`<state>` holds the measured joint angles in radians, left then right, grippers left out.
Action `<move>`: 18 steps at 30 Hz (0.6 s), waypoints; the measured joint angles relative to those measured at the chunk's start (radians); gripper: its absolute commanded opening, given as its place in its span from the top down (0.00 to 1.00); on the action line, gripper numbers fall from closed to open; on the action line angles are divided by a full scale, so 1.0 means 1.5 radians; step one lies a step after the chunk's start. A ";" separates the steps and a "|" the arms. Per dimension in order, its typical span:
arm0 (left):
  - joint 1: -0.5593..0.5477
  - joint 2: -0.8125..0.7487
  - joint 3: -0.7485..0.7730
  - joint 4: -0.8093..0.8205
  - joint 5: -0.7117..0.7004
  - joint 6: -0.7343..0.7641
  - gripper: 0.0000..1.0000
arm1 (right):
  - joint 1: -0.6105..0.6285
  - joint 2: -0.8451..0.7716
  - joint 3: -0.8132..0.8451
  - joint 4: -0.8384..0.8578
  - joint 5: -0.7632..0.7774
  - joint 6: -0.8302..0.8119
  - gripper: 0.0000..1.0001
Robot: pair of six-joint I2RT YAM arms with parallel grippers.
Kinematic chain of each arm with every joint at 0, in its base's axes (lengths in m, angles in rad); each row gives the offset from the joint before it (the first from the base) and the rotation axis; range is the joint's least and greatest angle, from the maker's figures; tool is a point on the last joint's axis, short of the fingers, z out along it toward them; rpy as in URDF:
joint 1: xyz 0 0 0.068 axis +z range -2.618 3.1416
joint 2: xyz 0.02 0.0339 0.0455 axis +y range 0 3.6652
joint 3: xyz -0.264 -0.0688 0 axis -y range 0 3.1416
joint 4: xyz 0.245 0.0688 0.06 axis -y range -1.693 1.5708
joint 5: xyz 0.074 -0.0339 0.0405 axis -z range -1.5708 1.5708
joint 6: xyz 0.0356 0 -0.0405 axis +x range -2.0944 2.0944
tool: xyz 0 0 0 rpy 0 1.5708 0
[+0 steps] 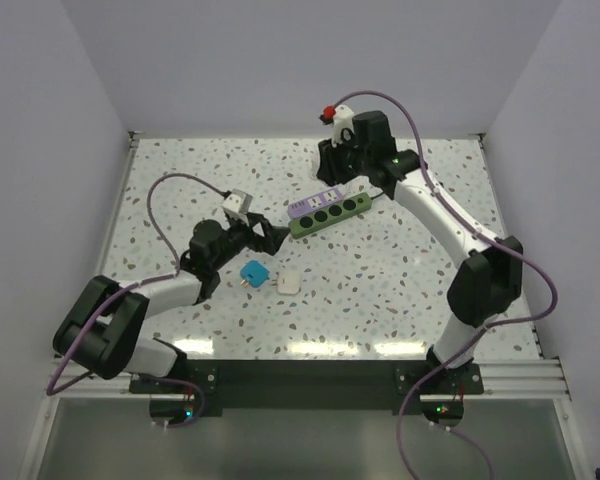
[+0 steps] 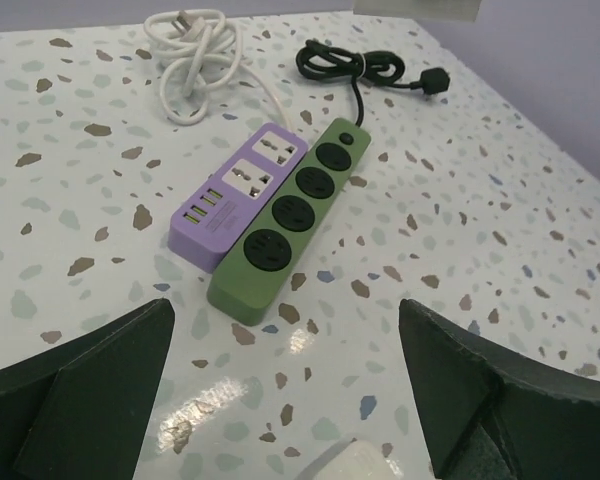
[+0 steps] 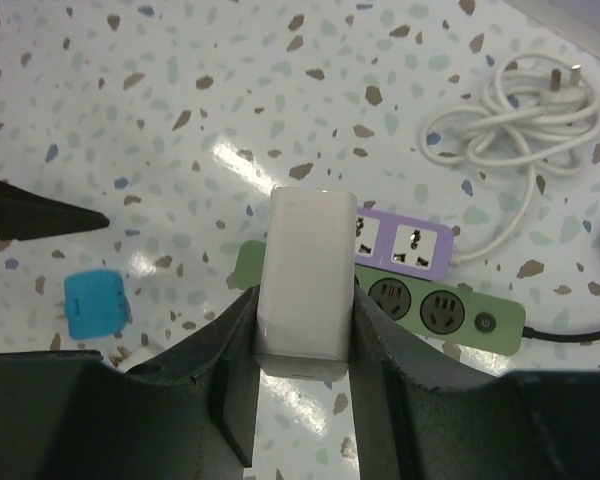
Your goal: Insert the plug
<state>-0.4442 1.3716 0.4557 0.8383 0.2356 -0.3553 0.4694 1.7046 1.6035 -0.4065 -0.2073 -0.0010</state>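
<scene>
**Right arm holds a plug above the strips; left jaws wide and empty**

The right gripper (image 3: 302, 300) is clamped on the sides of a white plug (image 3: 305, 265), which stands upright between its fingers. In the top view it hangs at 12 o'clock from the green power strip (image 2: 290, 215). The purple power strip (image 2: 240, 195) lies against the green strip's long side. The sockets seen on both strips have nothing plugged into them.

The left gripper (image 2: 285, 390) is spread fully and holds nothing. It is held well above the table at 8 o'clock from the strips and faces them.

A blue plug (image 1: 253, 271) lies on the table (image 1: 420, 270), with a white adapter (image 1: 288, 283) at its 4 o'clock. A coiled white cable (image 2: 195, 50) and a dark cable (image 2: 350, 65) lie beyond the strips.
</scene>
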 measured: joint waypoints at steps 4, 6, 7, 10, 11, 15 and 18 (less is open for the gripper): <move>0.000 0.058 0.027 -0.007 0.014 0.044 0.01 | -0.001 0.103 0.114 -0.156 0.001 -0.043 1.00; -0.001 0.079 0.036 -0.009 0.021 0.059 0.02 | -0.005 0.151 0.158 -0.216 0.005 -0.061 1.00; -0.006 0.089 0.041 -0.011 0.020 0.069 0.02 | -0.010 0.173 0.176 -0.244 0.005 -0.069 1.00; -0.025 0.112 0.062 -0.027 0.010 0.095 0.02 | -0.030 0.225 0.219 -0.317 0.006 -0.091 1.00; -0.037 0.121 0.073 -0.036 0.004 0.108 0.02 | -0.039 0.242 0.238 -0.339 0.005 -0.098 1.00; -0.064 0.162 0.114 -0.048 -0.004 0.136 0.02 | -0.079 0.291 0.297 -0.395 0.005 -0.124 1.00; -0.069 0.200 0.148 -0.063 -0.016 0.152 0.02 | -0.105 0.309 0.313 -0.420 0.008 -0.141 1.00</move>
<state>-0.5472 1.6711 0.6773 0.7437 0.2115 -0.1268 0.3115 2.1685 2.0727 -1.0363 -0.1955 -0.2119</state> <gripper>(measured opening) 0.980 0.380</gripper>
